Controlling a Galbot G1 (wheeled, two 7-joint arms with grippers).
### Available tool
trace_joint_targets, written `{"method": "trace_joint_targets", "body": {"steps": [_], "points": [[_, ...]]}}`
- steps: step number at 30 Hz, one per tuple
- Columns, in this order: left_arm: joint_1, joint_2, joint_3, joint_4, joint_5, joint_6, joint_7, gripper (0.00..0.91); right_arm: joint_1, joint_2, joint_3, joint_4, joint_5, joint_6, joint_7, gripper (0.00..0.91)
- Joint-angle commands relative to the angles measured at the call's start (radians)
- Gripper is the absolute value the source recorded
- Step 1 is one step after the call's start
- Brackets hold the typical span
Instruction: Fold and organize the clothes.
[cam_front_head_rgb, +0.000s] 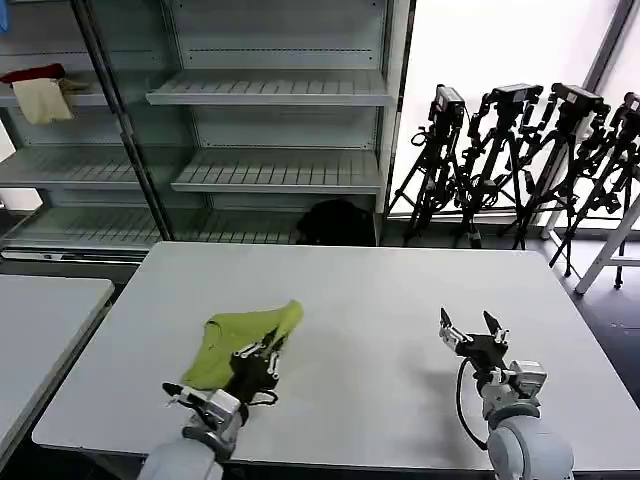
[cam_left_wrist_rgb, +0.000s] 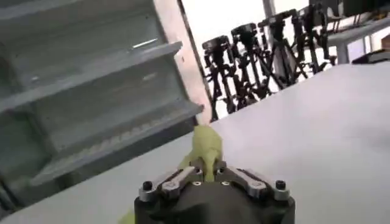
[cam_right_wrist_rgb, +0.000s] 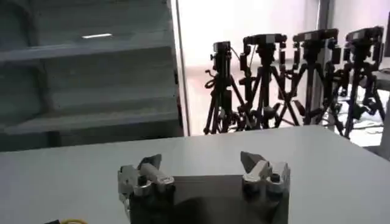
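From the head view, the shirt (cam_front_head_rgb: 245, 340) is lying bunched on the table (cam_front_head_rgb: 380, 290), toward its near left part, its long axis running from near-left up to a raised corner at far-right. The left gripper (cam_front_head_rgb: 268, 352) is sitting at the shirt's near edge, clenched on a fold of it; the right gripper (cam_front_head_rgb: 470, 325) is waiting well apart to the right, jaws spread and empty. Bare table is lying between them and beyond, giving open room; the near edge is close behind both arms.

In the left wrist view, the left gripper (cam_left_wrist_rgb: 210, 176) is pinching the shirt (cam_left_wrist_rgb: 207, 149), which is peaking up between the fingers.

In the right wrist view, the right gripper (cam_right_wrist_rgb: 204, 164) is standing released over bare table (cam_right_wrist_rgb: 91, 164).
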Motion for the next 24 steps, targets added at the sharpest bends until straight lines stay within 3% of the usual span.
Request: {"method": "trace_joint_targets", "body": {"steps": [1,5,7,10,14,18,24], "points": [[-0.080,-0.058,0.190,0.017,-0.136,0.090,-0.080,0.907,0.003,0.011,-0.036,0.024,-0.015,-0.028,-0.028,0.907],[-0.093,-0.069,0.204,-0.007,-0.147,0.094,-0.085,0.907,-0.007,0.016,-0.063,0.042,-0.009,-0.068,-0.060,0.907],[-0.093,-0.064,0.190,-0.027,-0.154,0.093,-0.084,0.907,-0.017,0.021,-0.086,0.065,0.060,-0.118,-0.066,0.907],[-0.086,-0.043,0.142,-0.058,-0.165,0.089,-0.083,0.907,-0.035,0.017,-0.143,0.080,0.121,-0.120,-0.066,0.907],[-0.063,-0.012,0.026,-0.073,-0.184,0.069,-0.081,0.907,-0.047,0.001,-0.272,0.082,0.261,-0.122,0.009,0.907],[-0.031,0.011,-0.111,-0.077,-0.200,0.049,-0.068,0.907,0.000,-0.009,-0.398,0.052,0.420,-0.124,0.157,0.907],[0.007,0.027,-0.232,-0.072,-0.260,0.040,-0.071,0.907,0.036,0.051,-0.480,-0.014,0.445,-0.125,0.258,0.907]]}}
